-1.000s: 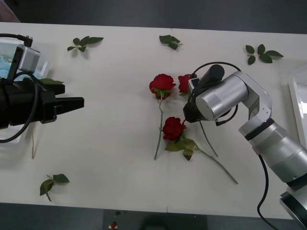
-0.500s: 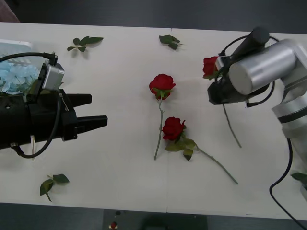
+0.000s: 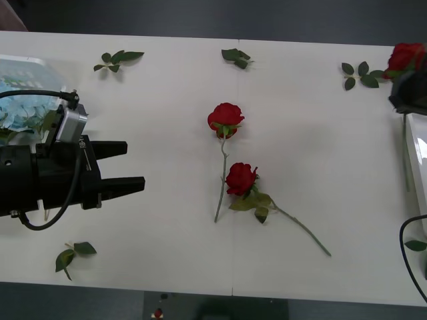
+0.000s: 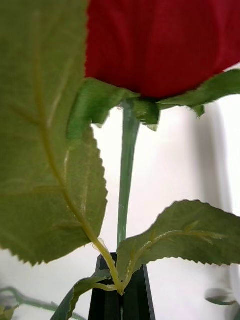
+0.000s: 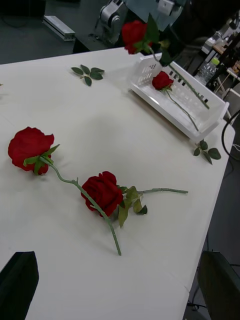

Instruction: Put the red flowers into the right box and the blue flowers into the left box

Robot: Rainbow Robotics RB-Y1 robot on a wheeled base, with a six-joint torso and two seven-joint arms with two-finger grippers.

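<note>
Two red flowers lie mid-table: one rose (image 3: 225, 117) (image 5: 30, 147) farther back, another (image 3: 241, 178) (image 5: 105, 192) nearer the front. My right gripper (image 3: 408, 95) (image 4: 122, 282) is shut on the stem of a third rose (image 3: 403, 56) (image 4: 160, 45) (image 5: 134, 32), held in the air at the far end of the right box (image 3: 419, 157) (image 5: 207, 117). A rose (image 5: 162, 80) lies inside that box. My left gripper (image 3: 135, 165) (image 5: 117, 285) hovers open over the table's left side, beside the left box (image 3: 30, 65), which holds blue flowers (image 3: 15, 107).
Loose leaf sprigs lie at the back left (image 3: 117, 59), back centre (image 3: 235, 57), back right (image 3: 363, 73), front left (image 3: 73, 253) and right edge (image 3: 417, 245). The table's front edge runs along the bottom of the front view.
My right arm has lifted a rose from the table's middle and carried it right and back to the right box. The left arm advanced, then drew back slightly.
</note>
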